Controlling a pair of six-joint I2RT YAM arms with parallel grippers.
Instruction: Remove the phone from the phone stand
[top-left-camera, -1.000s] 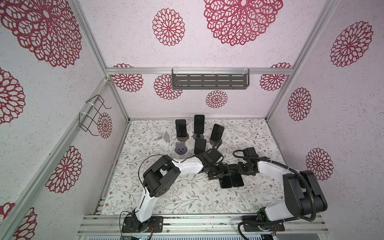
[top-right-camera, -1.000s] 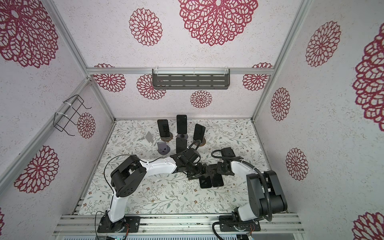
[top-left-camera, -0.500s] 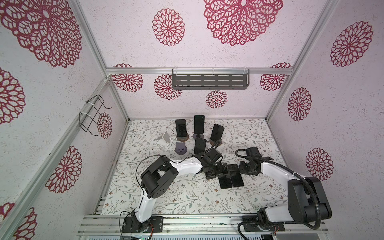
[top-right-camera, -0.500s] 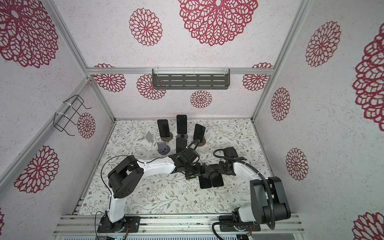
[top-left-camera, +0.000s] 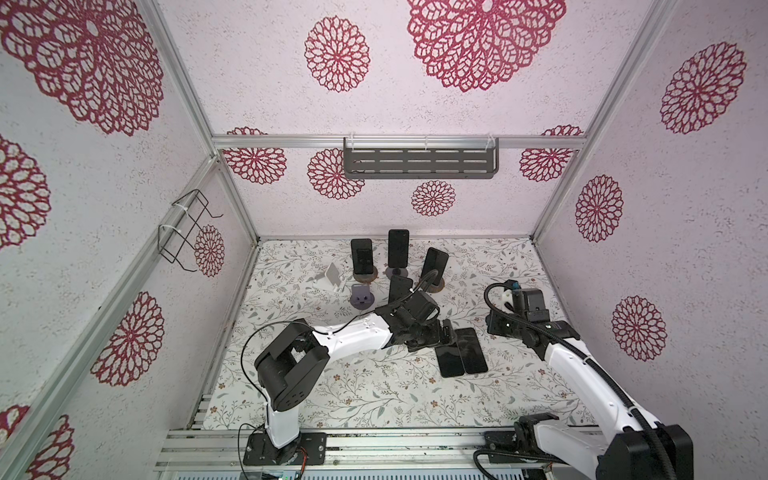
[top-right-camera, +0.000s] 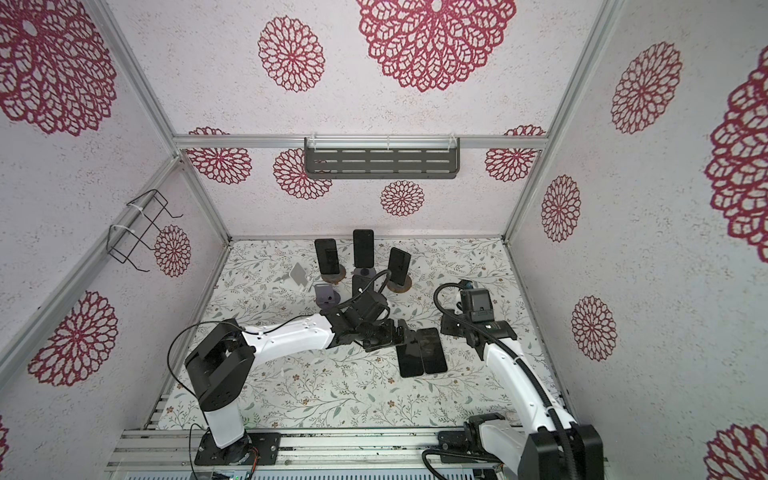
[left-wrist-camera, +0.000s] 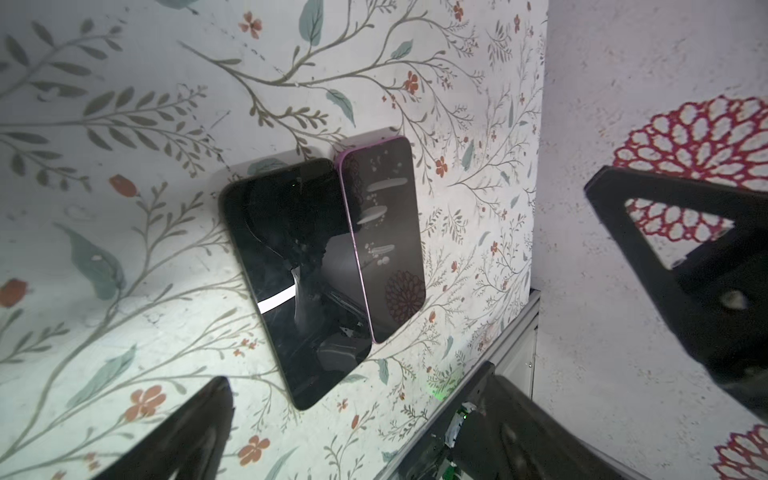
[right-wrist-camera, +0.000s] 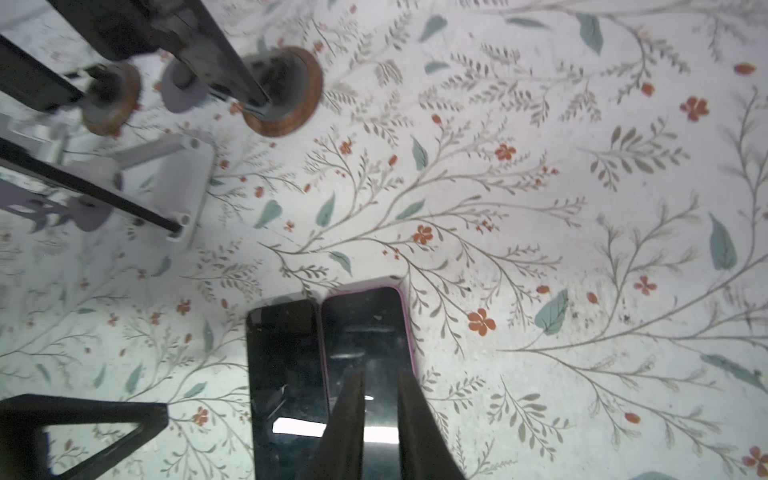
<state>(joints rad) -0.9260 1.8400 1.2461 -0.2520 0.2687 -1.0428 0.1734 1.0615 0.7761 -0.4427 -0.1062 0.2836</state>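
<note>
Two phones lie flat side by side on the floral table: a black phone (top-left-camera: 449, 360) (left-wrist-camera: 291, 270) and a purple-edged phone (top-left-camera: 471, 351) (right-wrist-camera: 365, 324). At the back, three dark phones stand upright on stands (top-left-camera: 361, 255) (top-left-camera: 398, 248) (top-left-camera: 435, 264). Another phone (top-left-camera: 400, 289) is partly hidden behind the left arm. My left gripper (top-left-camera: 445, 332) (left-wrist-camera: 405, 286) is wide open and empty at the far end of the flat phones. My right gripper (top-left-camera: 494, 327) (right-wrist-camera: 379, 378) hovers just right of them, its fingers a narrow gap apart and holding nothing.
An empty white stand (top-left-camera: 332, 276) and an empty purple-grey stand (top-left-camera: 362, 296) sit at the back left. A grey shelf (top-left-camera: 419, 164) hangs on the back wall and a wire rack (top-left-camera: 185, 232) on the left wall. The walls stand close on both sides.
The right gripper's fingers have parted slightly and it has risen. The left gripper has opened fully and shifted a little. Both flat phones have stayed put.
</note>
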